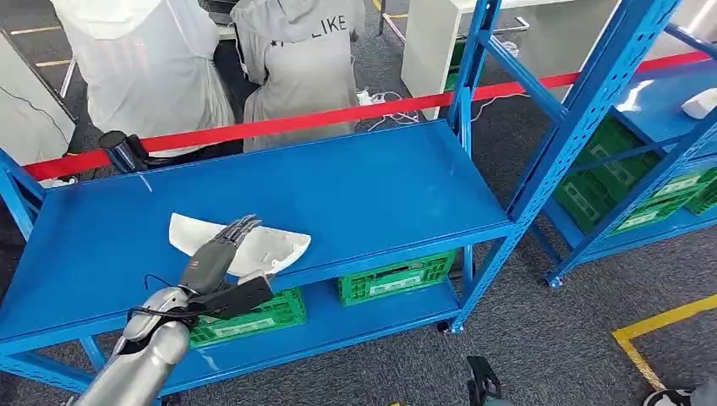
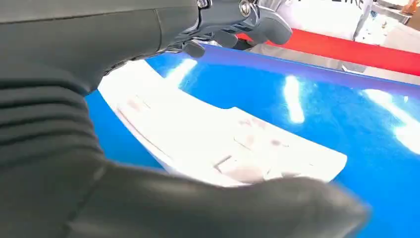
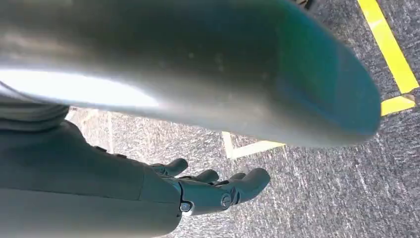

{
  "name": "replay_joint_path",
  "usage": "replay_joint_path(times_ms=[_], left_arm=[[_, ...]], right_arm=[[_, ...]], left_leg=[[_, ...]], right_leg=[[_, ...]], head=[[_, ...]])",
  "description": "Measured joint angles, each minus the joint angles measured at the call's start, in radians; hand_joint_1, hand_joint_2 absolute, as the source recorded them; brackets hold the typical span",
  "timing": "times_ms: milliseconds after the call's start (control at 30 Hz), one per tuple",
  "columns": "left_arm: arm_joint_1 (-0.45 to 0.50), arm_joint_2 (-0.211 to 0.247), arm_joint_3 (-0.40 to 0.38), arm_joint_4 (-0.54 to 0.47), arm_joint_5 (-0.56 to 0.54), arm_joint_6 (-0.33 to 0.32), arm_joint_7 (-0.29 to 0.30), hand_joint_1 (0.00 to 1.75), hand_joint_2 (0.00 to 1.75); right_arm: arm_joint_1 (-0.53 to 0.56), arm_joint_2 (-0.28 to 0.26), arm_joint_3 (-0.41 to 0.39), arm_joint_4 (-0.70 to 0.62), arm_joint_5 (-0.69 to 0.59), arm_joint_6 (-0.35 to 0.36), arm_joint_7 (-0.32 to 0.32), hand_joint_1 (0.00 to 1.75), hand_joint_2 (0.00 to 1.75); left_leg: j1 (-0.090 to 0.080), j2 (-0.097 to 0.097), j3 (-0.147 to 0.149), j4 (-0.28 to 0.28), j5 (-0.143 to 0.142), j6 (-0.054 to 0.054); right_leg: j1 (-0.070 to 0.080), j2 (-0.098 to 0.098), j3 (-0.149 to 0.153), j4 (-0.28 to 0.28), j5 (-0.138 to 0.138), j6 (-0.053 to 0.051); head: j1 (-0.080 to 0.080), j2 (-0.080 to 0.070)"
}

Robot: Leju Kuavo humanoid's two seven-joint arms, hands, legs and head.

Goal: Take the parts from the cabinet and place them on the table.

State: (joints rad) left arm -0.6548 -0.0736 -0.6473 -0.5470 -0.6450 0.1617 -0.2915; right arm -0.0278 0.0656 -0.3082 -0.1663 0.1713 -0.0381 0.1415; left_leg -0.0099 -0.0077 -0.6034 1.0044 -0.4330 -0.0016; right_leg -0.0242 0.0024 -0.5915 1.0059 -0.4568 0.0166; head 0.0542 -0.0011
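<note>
"LIKE" showed on a person's grey hoodie (image 1: pixel 298 59). The white, flat, curved part (image 1: pixel 270 245) lay on the blue shelf (image 1: pixel 380 186) – under the left hand's (image 1: pixel 221 249) straight, close-set fingers (image 1: pixel 241 225). The right hand (image 3: pixel 198 191) hung loosely curled, holding nothing.

I see a white part (image 1: pixel 245 243) on a glossy blue shelf (image 1: pixel 363 190). Left hand (image 1: pixel 218 250): grey with darker fingers, silver arm (image 1: pixel 135 368). Green crates (image 1: pixel 396 277) below with white labels. Red barrier tape (image 1: pixel 279 124) behind. Grey speckled carpet (image 1: pixel 558 338), yellow floor line (image 1: pixel 655 326). Right hand (image 3: pixel 218 191) dark grey.
</note>
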Motion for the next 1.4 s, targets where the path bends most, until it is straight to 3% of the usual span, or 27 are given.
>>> replay_joint_path(times_ms=[133,633,800,1033,1233,1333,1367,1400], left_arm=[[-0.007,-0.014,-0.032,0.011,-0.044,0.051,0.025,0.00,1.75],[-0.010,-0.042,-0.072,0.041,-0.073,0.083,0.047,0.00,1.75],[-0.017,-0.061,-0.116,0.060,-0.184,0.200,0.131,0.00,1.75],[-0.043,-0.095,-0.174,0.143,-0.274,0.278,0.231,0.00,1.75],[-0.066,-0.097,-0.203,0.208,-0.339,0.276,0.323,0.00,1.75],[-0.073,-0.095,-0.217,0.236,-0.356,0.226,0.367,0.00,1.75],[-0.074,-0.093,-0.218,0.243,-0.356,0.208,0.377,1.33,1.75],[-0.074,-0.091,-0.219,0.250,-0.356,0.196,0.383,1.57,1.75]], right_arm=[[0.000,0.000,-0.001,0.000,0.002,0.000,0.000,0.00,0.00],[0.000,0.000,-0.002,0.000,0.002,0.000,0.000,0.00,0.00],[0.000,0.000,-0.005,0.000,0.005,0.000,0.000,0.00,0.00],[-0.002,0.000,-0.005,0.000,0.031,0.014,0.000,0.00,0.00],[-0.002,0.000,-0.005,0.000,0.056,0.020,0.005,0.00,0.00],[-0.002,0.000,-0.005,0.000,0.063,0.027,0.002,0.00,0.00],[-0.002,0.000,-0.005,0.000,0.067,0.029,0.000,0.00,0.00],[-0.002,0.000,-0.005,0.000,0.069,0.033,-0.001,0.00,0.00]], left_leg=[[0.000,0.000,0.000,0.000,0.000,0.000],[0.000,0.000,0.000,0.000,0.000,0.000],[0.000,0.000,0.000,0.000,0.000,0.000],[0.000,0.000,0.000,0.000,0.000,0.000],[0.000,0.000,0.000,0.000,0.000,0.000],[0.000,0.000,0.000,0.000,0.000,0.000],[0.000,0.000,0.000,0.000,0.000,0.000],[0.000,0.000,0.000,0.000,0.000,0.000]], right_leg=[[0.000,0.000,0.000,0.000,0.000,0.000],[0.000,0.000,0.000,0.000,0.000,0.000],[0.000,0.000,0.000,0.000,0.000,0.000],[0.000,0.000,0.000,0.000,0.000,0.000],[0.000,0.000,0.000,0.000,0.000,0.000],[0.000,0.000,0.000,0.001,0.000,0.000],[0.000,0.000,0.000,0.001,0.000,0.000],[0.000,0.000,0.000,0.001,0.000,0.000]], head=[[0.000,0.000],[0.000,0.000],[0.000,0.000],[0.000,0.000],[0.000,0.000],[0.000,0.000],[0.000,0.000],[0.000,0.000]])
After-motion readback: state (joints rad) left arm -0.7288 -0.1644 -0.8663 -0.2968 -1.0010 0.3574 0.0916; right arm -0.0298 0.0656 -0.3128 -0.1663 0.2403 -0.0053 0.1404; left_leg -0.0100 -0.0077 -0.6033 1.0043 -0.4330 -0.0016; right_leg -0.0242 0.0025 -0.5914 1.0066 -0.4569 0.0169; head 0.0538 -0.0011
